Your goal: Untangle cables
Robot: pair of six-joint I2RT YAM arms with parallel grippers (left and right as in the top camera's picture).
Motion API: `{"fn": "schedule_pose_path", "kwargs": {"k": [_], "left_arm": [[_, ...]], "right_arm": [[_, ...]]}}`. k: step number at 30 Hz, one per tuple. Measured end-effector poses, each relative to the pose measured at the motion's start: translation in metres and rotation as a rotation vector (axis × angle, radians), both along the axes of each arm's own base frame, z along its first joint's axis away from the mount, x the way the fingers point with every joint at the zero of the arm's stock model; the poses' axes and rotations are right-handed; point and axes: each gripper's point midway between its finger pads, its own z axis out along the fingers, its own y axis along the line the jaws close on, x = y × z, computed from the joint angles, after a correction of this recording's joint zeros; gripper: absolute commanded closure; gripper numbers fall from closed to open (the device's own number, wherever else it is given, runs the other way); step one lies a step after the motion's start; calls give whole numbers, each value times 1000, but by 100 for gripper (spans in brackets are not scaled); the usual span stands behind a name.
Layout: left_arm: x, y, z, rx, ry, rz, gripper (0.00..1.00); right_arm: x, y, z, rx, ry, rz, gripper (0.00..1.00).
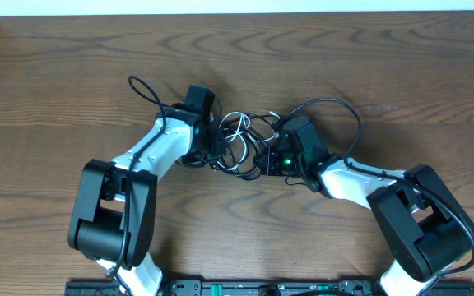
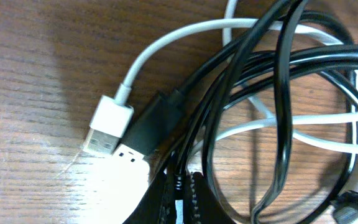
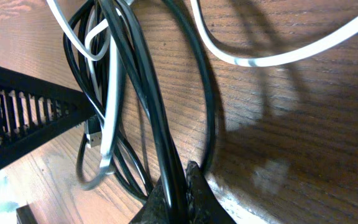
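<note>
Two claws shut in the knot: left claw (image 2: 179,188) pinching black cords (image 2: 283,124) near the white plug (image 2: 107,124), right claw (image 3: 181,184) nipping one black cord (image 3: 145,93). Gripping looks done; next calls for a slow pull apart, I'd say. The cables (image 1: 241,140) sit bunched between them, mid-counter (image 1: 385,66), white cord (image 2: 166,37) threaded through.

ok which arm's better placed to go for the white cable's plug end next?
Left, probably. The white plug lies free on the table just ahead of the left gripper; the right gripper sees only white loops, jaws shut on a black cable. Left's jaws must release black strands first.
</note>
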Motion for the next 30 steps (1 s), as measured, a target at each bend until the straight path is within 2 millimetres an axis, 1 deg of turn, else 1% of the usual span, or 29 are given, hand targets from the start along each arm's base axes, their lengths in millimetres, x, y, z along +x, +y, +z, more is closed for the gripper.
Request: {"fn": "schedule_pose_path", "kwargs": {"k": [5, 6, 8, 10, 11, 13, 17, 20, 22, 27, 29, 30], "left_arm": [[3, 0, 8, -31, -15, 13, 93], [4, 1, 9, -35, -17, 20, 92], [6, 3, 10, -44, -15, 46, 93], [7, 7, 11, -52, -9, 80, 93], [8, 9, 11, -55, -6, 98, 93], [10, 12, 11, -67, -3, 123, 93], [13, 11, 14, -117, 2, 147, 93], [13, 8, 15, -143, 11, 155, 92], [12, 4, 16, -165, 19, 159, 94], [13, -6, 21, -230, 29, 172, 92], [15, -10, 23, -253, 28, 182, 93], [16, -11, 24, -260, 28, 186, 92]], "right_arm": [[0, 0, 0, 0, 0, 0, 98], [0, 0, 0, 0, 0, 0, 95], [0, 0, 0, 0, -1, 2, 76], [0, 1, 1, 5, -3, 8, 42], [0, 2, 2, 13, -4, 12, 33], [1, 8, 9, 47, -25, 30, 24], [4, 20, 24, 118, -67, 73, 22], [5, 29, 38, 180, -102, 111, 25], [5, 32, 41, 199, -98, 109, 25], [9, 29, 39, 192, -74, 58, 33], [12, 27, 37, 182, -68, 32, 43], [13, 26, 36, 177, -67, 22, 46]]}}
